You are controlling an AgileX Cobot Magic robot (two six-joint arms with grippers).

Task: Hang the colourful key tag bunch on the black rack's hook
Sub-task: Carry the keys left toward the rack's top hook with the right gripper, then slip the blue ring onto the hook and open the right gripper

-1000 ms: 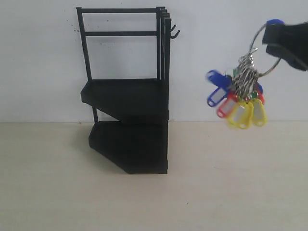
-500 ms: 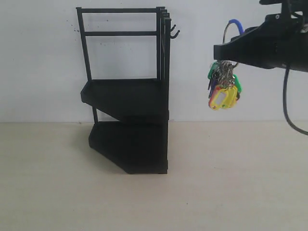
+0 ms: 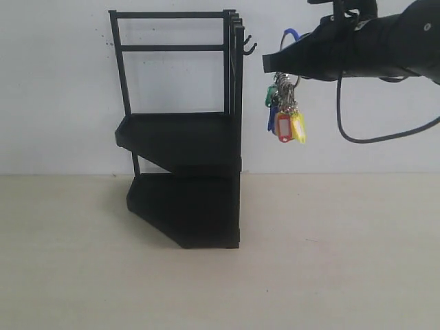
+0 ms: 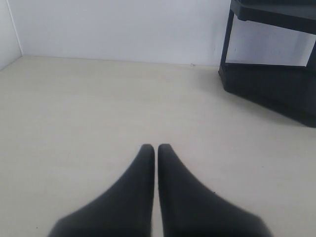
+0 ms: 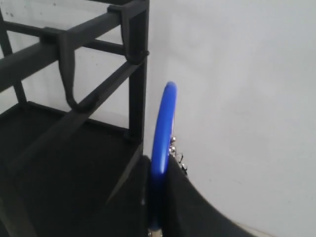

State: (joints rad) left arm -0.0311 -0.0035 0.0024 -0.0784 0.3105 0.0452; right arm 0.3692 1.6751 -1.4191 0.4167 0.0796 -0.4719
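— Across the pale table (image 3: 344,261), hard up against the white wall (image 3: 62,89), the black rack (image 3: 185,137) is seen standing upright: two angled shelves stacked, thin rails on top.

— And the right arm (image 3: 371,48) is stretched in high from the right of the exterior view, level with those top rails. A black cable (image 3: 371,137) is looped beneath it.

— What can be said of the right gripper (image 3: 269,64)?

— It is pressed together on the blue loop (image 3: 291,32). From the right wrist camera the loop (image 5: 165,128) is shown pinched edge-on between the two black fingers (image 5: 197,207).

— And the left gripper (image 4: 156,148)?

— It is held low over the table, tips pressed together. The rack's lower part (image 4: 276,89) is picked up well beyond it.

— Now the key tag bunch (image 3: 284,113).

— It is hung in mid-air from the right gripper, just to the right of the rack's upper corner post, above the level of the top shelf and well clear of the table. Green, blue, red and yellow tags are made out under a knot of silver rings.

— Then the hook (image 3: 249,47), smallest of all.

— It juts from the top of that corner post. The loop is carried near it at about the same height, but a gap is plainly seen: the two are not touching, and nothing is hung yet. In the right wrist view the hook (image 5: 74,94) is likewise shown apart from the loop.
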